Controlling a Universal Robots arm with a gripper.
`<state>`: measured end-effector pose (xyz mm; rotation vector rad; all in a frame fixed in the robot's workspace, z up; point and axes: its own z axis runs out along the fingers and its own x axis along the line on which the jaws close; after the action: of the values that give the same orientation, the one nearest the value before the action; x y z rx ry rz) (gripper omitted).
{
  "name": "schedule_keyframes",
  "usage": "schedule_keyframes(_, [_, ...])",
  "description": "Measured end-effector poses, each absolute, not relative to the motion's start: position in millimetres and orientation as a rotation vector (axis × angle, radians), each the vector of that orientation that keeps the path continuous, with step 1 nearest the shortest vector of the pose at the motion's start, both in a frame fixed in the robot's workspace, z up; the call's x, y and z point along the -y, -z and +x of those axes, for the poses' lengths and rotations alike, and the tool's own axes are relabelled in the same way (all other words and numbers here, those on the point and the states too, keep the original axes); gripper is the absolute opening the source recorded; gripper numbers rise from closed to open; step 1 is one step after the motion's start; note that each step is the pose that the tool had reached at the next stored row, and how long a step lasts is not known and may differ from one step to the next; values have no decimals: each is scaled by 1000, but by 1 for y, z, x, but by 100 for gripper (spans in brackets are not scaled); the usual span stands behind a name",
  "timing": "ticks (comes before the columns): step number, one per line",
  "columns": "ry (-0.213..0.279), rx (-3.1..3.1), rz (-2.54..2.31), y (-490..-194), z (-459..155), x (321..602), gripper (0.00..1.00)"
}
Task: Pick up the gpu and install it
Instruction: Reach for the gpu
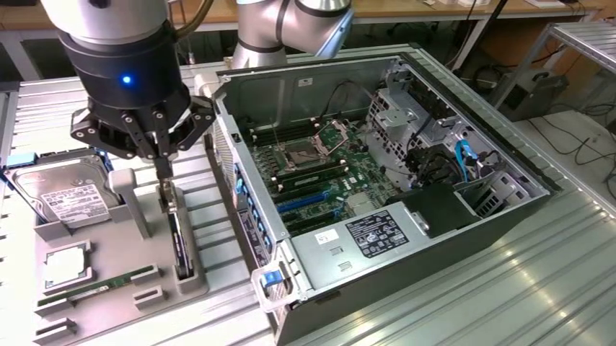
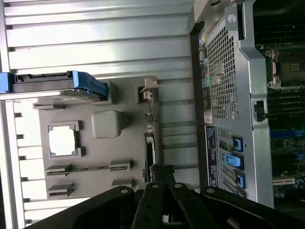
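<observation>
Insp. note: my gripper (image 1: 164,175) stands vertical over the grey holder tray (image 1: 115,241), on the exterior view's left of the open PC case (image 1: 288,94). Fingers are pinched close together on the far end of the gpu (image 1: 179,238), by its bracket. The gpu stands on edge in the tray's slot, not lifted. Hard drive (image 1: 60,193) and memory stick (image 1: 101,283) sit in the same tray, both apart from me. Motherboard (image 1: 318,169) lies exposed inside the case.
</observation>
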<state>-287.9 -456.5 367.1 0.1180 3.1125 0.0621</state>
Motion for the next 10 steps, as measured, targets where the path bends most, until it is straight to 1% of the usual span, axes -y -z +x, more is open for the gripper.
schedule_keyframes(10, [-60, -3112, 120, -367, -289, 457, 11])
